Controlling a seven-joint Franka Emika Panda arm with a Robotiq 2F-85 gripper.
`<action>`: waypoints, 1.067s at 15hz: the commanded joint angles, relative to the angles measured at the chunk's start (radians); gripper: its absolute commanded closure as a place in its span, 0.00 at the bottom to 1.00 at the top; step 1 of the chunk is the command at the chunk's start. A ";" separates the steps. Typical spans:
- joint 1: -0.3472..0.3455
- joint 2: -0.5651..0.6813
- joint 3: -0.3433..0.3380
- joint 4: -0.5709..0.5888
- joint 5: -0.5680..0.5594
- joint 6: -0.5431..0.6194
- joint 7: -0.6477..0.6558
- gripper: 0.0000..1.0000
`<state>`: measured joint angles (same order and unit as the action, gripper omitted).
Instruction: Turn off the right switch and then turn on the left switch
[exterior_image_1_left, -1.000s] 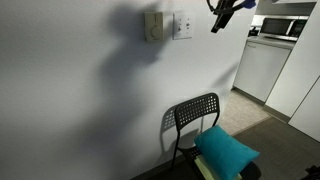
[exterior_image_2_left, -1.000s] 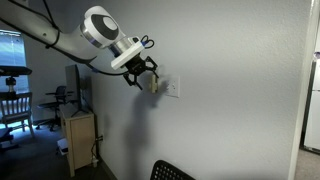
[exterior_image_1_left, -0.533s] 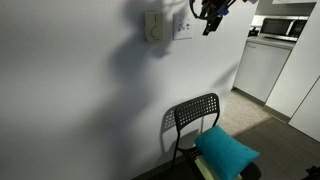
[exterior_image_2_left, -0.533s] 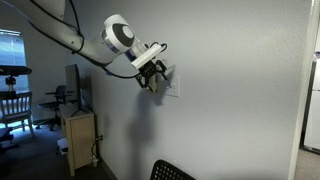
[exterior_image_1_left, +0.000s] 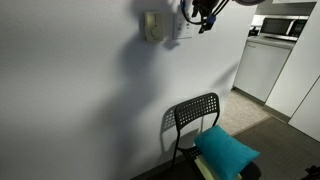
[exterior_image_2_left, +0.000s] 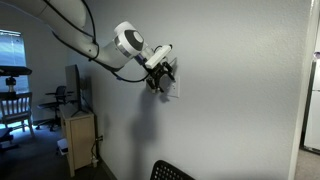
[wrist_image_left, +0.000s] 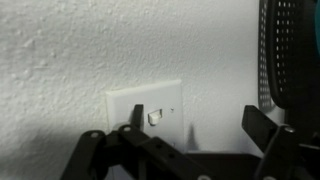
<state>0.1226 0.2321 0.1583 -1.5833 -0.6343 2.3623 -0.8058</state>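
The claw (wrist_image_left: 175, 135) hovers with its fingers spread wide, gripping nothing, just short of the wall plate (wrist_image_left: 145, 112), where the right switch (wrist_image_left: 156, 117) sits near centre. No contact shows, so probably neither flip is done yet; both steps remain.

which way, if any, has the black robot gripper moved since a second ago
Yes. In an exterior view the black robot gripper has swung left, from well right of the small square white wall plate to overlapping its right edge.
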 joint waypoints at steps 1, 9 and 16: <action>0.015 0.062 -0.032 0.064 -0.053 0.025 -0.002 0.00; 0.020 0.082 -0.019 0.078 0.008 0.028 -0.010 0.00; 0.028 0.088 -0.020 0.076 0.011 0.012 0.023 0.00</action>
<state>0.1353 0.2833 0.1441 -1.5381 -0.6404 2.3671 -0.7904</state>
